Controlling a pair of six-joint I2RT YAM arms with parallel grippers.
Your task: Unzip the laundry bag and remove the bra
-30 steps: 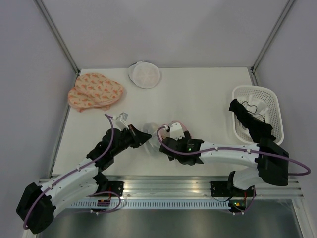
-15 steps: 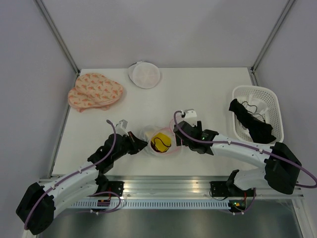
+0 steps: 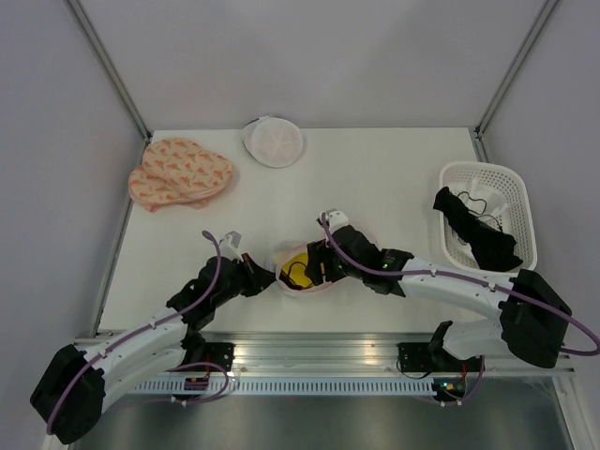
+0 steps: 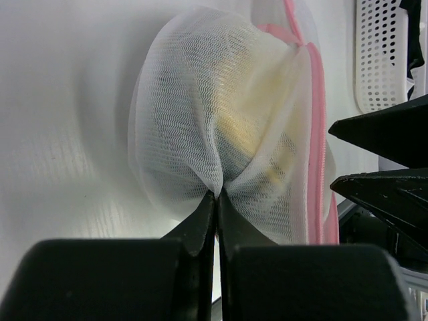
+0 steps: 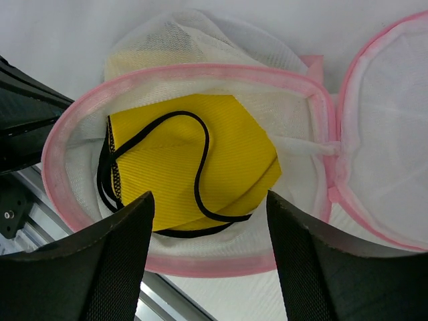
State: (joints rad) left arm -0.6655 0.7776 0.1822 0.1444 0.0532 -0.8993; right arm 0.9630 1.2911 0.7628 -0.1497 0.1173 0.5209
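Nearest you, the left gripper point(image 4: 215, 197) has its jaws clamped on a fold of the laundry bag point(image 4: 214, 114), pinning it low on the bench point(image 3: 375, 178). Hold that pinch firm so the bag cannot lift with the garment. The zip looks fully undone, with the lid flap point(image 5: 388, 134) lying open to one side. The yellow bra point(image 5: 160, 167) sits in the bag's bowl, its black strap point(image 5: 202, 144) looped on top. The right gripper point(image 5: 208, 200) hangs just above the opening, jaws apart and holding nothing. Bring it straight down, bite cup and strap together clear of the pink rim, then draw up and away from the left arm. Farther off are a white basket point(image 3: 478, 165) holding a black garment point(image 3: 473, 234), an orange patterned cloth point(image 3: 178, 173) and a round white mesh pouch point(image 3: 274, 141); leave them alone.
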